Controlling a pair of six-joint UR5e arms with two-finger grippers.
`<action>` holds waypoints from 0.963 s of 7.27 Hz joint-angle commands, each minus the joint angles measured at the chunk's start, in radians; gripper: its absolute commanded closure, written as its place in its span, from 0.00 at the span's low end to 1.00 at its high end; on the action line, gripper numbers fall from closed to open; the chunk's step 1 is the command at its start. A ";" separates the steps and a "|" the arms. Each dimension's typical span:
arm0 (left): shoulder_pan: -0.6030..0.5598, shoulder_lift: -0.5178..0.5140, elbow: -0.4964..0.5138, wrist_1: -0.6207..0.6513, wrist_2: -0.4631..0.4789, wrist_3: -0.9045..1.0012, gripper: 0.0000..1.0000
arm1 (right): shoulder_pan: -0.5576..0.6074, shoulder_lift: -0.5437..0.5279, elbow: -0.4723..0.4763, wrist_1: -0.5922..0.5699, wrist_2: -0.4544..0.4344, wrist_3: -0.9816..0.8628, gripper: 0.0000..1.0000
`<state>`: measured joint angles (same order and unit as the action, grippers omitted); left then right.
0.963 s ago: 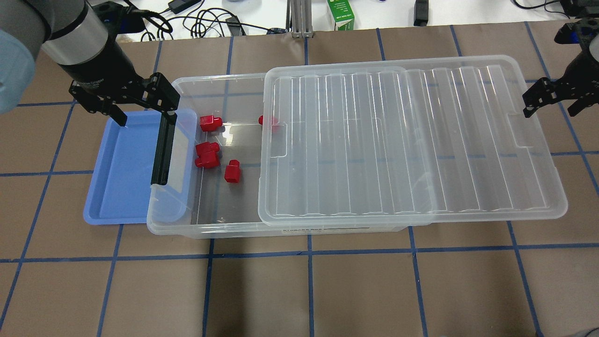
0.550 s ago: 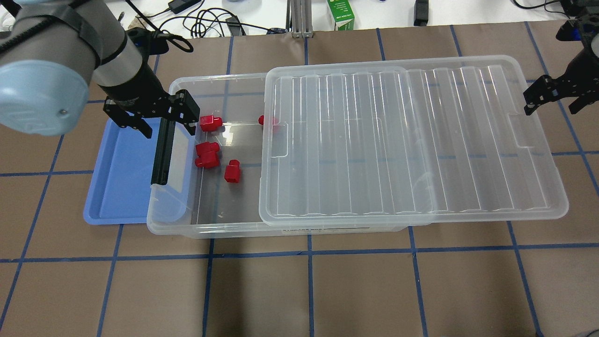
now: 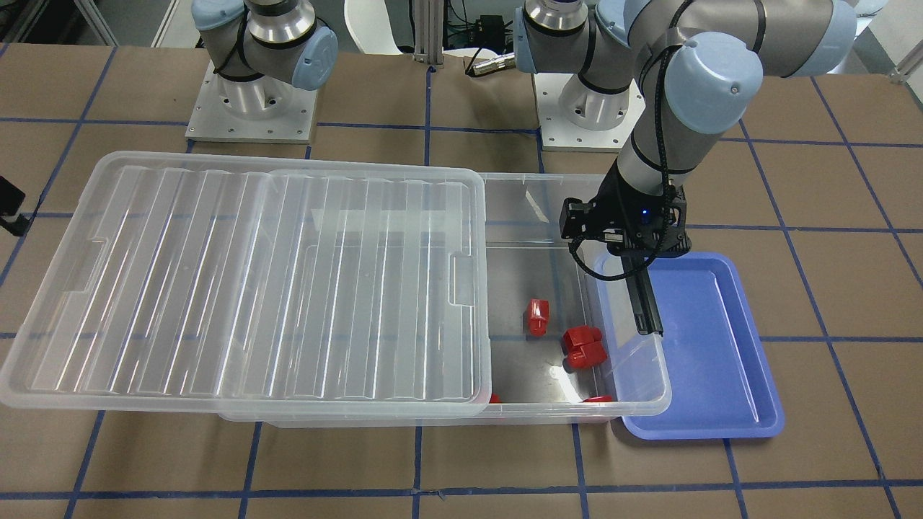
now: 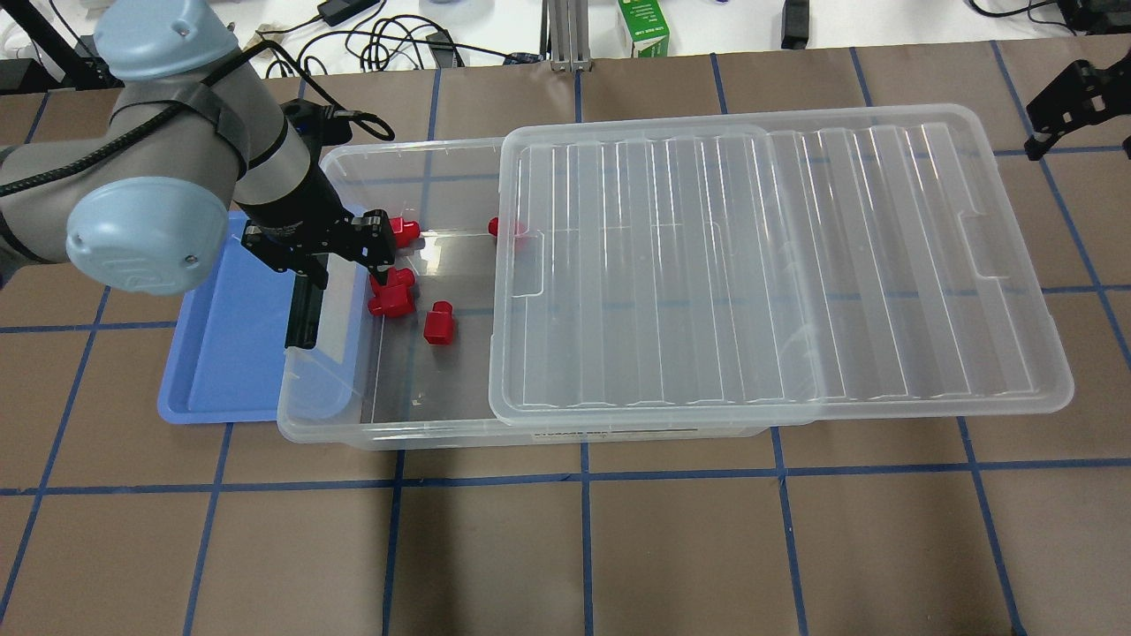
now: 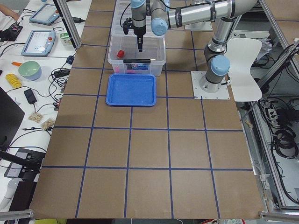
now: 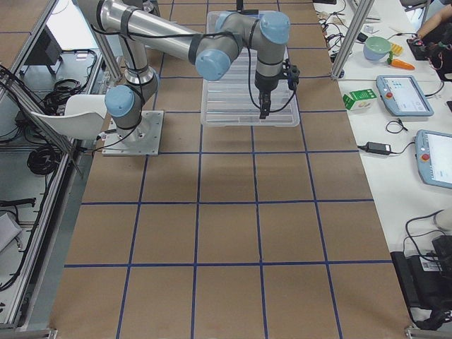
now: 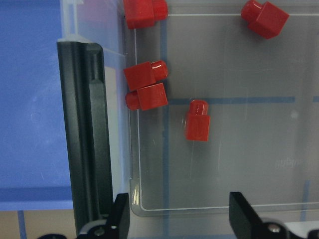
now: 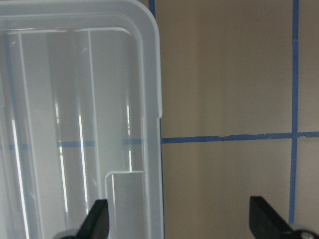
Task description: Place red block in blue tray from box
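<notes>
The small red block (image 4: 438, 323) lies alone on the floor of the clear box (image 4: 389, 435), and also shows in the front view (image 3: 537, 316) and the left wrist view (image 7: 198, 121). The blue tray (image 4: 225, 353) sits on the table, tucked partly under the box's end with the black clip handle (image 4: 303, 309). My left gripper (image 4: 347, 269) is open and empty above that end wall, near a pair of chunkier red blocks (image 4: 391, 293); its fingertips (image 7: 244, 214) frame the left wrist view. My right gripper (image 8: 182, 221) is open and empty over the lid's far corner.
The ribbed clear lid (image 4: 778, 265) is slid right, covering most of the box and overhanging its end. Two more red blocks lie at the box's far wall (image 4: 405, 230), one half under the lid (image 4: 504, 228). A green carton (image 4: 643, 26) and cables (image 4: 389, 44) lie beyond the table.
My left gripper has come down above the box's handle end. My right gripper has drawn back toward the far right corner. The blocks have not moved.
</notes>
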<state>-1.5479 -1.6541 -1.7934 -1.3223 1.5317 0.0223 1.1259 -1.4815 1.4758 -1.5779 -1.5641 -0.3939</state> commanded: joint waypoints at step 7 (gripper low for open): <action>-0.060 -0.202 -0.012 0.185 -0.079 -0.036 0.29 | 0.279 -0.117 -0.016 0.130 -0.013 0.361 0.00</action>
<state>-1.5909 -1.8265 -1.8055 -1.1652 1.4964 -0.0086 1.3163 -1.6048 1.4567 -1.4453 -1.5819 -0.1687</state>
